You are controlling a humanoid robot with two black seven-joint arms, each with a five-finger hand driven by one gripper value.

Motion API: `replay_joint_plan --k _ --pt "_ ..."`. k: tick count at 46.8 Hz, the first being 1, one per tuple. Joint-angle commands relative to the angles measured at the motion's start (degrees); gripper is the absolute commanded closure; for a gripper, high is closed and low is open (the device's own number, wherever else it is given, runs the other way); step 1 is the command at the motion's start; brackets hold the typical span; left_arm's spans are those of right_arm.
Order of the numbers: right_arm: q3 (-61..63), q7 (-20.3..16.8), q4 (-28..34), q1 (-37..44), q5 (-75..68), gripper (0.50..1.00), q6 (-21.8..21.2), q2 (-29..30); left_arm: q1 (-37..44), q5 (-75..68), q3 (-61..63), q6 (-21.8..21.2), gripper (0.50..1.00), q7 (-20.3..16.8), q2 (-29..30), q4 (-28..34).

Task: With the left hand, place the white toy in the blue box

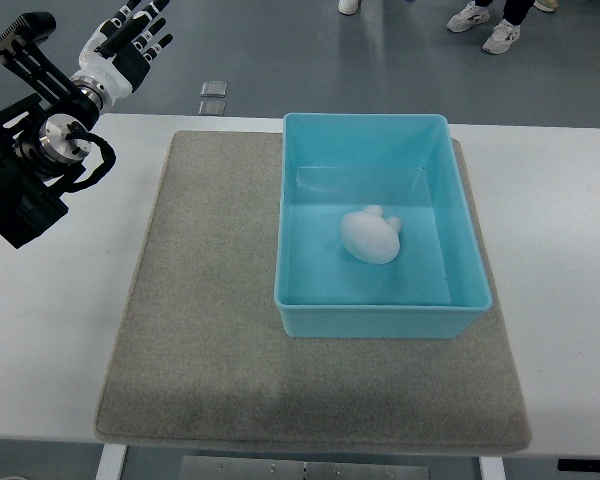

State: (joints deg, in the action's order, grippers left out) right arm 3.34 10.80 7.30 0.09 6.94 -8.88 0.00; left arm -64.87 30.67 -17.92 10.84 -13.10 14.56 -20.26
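White tabletop (560, 250) under grey felt mat (210, 330). Grey glossy floor (280, 50) beyond, two small metal floor plates (213, 97), people's white sneakers (485, 28) at top edge.

White toy (369, 236): small, rounded, smooth body with two stubby nubs at its upper right. I see it lying on the floor of the blue box (380, 322), about centre, clear of all four walls. Box: light blue, rectangular, open-topped, upright, nothing else inside.

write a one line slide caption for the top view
White toy lies inside the blue box on a grey mat; left hand raised, open and empty.
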Motion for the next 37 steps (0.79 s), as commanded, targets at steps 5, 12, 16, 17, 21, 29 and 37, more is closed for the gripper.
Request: replay_joint_plan --k 5,12,16,17,21,29,37 --pt "0.0 0.0 0.0 0.0 0.0 0.564 0.0 0.0 0.1 0.0 -2.7 -1.8 0.542 0.1 -0.8 0.0" --pt "0.0 0.0 0.0 0.0 0.0 0.564 0.0 0.0 0.2 -0.1 -3.8 0.5 0.54 0.0 -0.8 0.0" --pt "0.0 0.0 0.0 0.0 0.0 0.564 0.0 0.0 0.3 -0.1 -4.8 1.6 0.54 0.0 -1.0 0.1" --pt "0.0 0.0 0.0 0.0 0.0 0.564 0.0 0.0 0.3 -0.2 -5.1 1.6 0.54 0.0 -1.2 0.2" --pt "0.0 0.0 0.0 0.0 0.0 0.564 0.0 0.0 1.0 -0.3 -5.6 1.5 0.538 0.0 -1.7 0.3" --pt "0.0 0.0 0.0 0.0 0.0 0.564 0.0 0.0 1.9 -1.0 -5.7 1.5 0.538 -0.2 -2.5 0.3" --pt "0.0 0.0 0.0 0.0 0.0 0.564 0.0 0.0 1.9 -1.1 -5.7 1.5 0.536 -0.3 -2.9 0.3"
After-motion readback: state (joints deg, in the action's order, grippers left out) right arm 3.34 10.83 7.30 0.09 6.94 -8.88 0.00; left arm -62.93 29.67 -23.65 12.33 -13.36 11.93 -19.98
